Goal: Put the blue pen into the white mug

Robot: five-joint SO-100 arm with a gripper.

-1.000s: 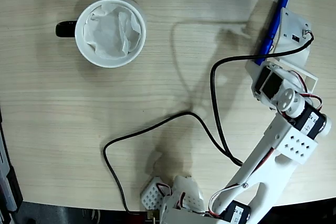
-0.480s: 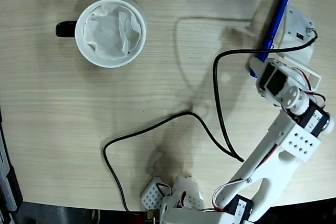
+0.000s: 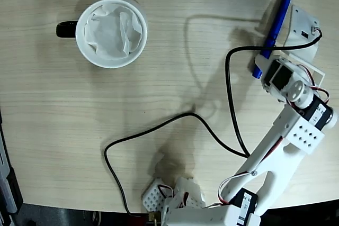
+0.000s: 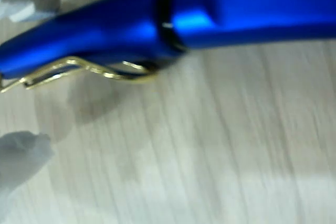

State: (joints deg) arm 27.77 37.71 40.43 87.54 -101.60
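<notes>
The arm has shifted right; hand is open at the blue pen, black cable trailing nearby.

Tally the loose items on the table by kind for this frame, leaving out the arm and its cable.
Pen: 1, the blue pen at upper right of the fixed view, beside the gripper.
Mug: 1, the white mug at upper left.
Crumpled paper: 1, inside the mug.
Total: 3

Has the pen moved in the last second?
No. In the fixed view the pen stayed where it was, away from the unmoved mug.
</notes>
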